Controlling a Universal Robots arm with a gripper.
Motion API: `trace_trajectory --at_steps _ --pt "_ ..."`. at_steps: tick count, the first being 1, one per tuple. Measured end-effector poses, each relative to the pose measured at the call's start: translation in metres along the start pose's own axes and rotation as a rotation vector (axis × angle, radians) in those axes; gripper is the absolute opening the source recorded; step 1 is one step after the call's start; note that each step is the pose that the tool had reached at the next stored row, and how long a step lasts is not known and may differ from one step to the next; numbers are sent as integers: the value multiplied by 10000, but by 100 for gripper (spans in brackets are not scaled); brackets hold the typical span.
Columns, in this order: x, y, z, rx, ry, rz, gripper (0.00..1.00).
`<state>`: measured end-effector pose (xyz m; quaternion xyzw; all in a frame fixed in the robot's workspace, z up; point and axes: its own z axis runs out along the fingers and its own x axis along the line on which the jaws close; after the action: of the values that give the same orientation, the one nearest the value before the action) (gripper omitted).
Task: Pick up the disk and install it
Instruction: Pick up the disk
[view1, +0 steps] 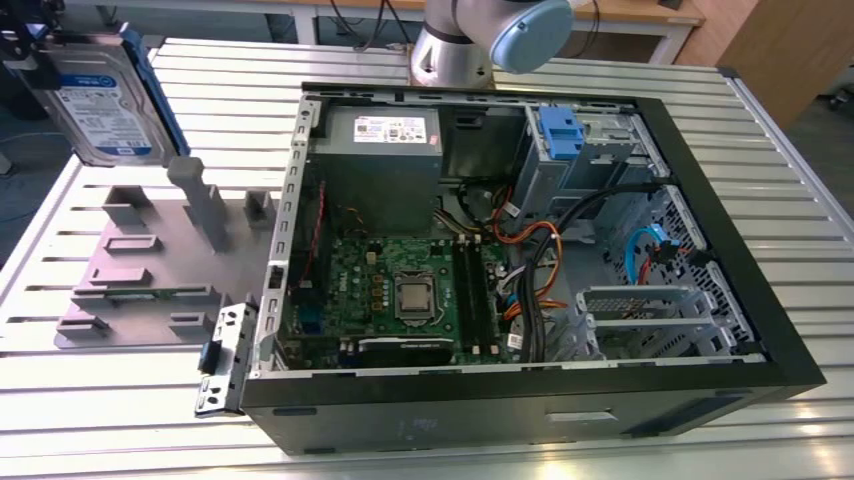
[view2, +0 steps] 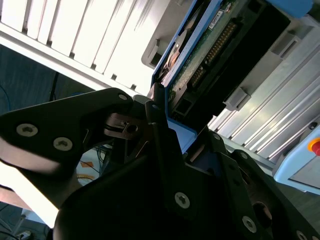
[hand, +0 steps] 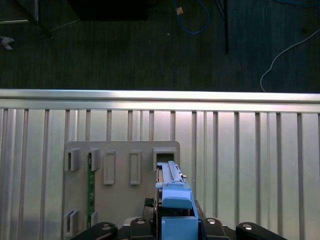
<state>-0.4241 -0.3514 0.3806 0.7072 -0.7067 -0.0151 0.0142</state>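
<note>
Gripper (view2: 175, 135) first: my fingers are clamped on the disk (view1: 100, 105), pinching the blue frame along one short end. In the second wrist view you can see the frame wedged between the fingers, with the bare circuit-board side facing that camera.

The disk is up in the air, touching nothing but my fingers. In the exterior view it's near the top corner on the exterior view's left, standing on end with the label facing the camera, leaning a little. Its long axis runs straight out from my gripper. In the first wrist view I'm looking along its thin edge toward the grey holder plate (hand: 120, 200) below, with an empty slot (hand: 164, 159) just past the far end.

Here's what matters, I reckon: the open computer case (view1: 441, 420) sits toward the exterior view's right of the disk, and the drive bay (view1: 601, 155) with its blue latch (view1: 558, 130) is in the case's far corner. So disk and bay are well apart, and the whole case opening lies between them. Everything rests on the slatted metal table (view1: 80, 400).
</note>
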Motion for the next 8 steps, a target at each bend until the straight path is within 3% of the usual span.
trace_trajectory --at_steps 8 --pt "0 1 -20 0 0 0 37"
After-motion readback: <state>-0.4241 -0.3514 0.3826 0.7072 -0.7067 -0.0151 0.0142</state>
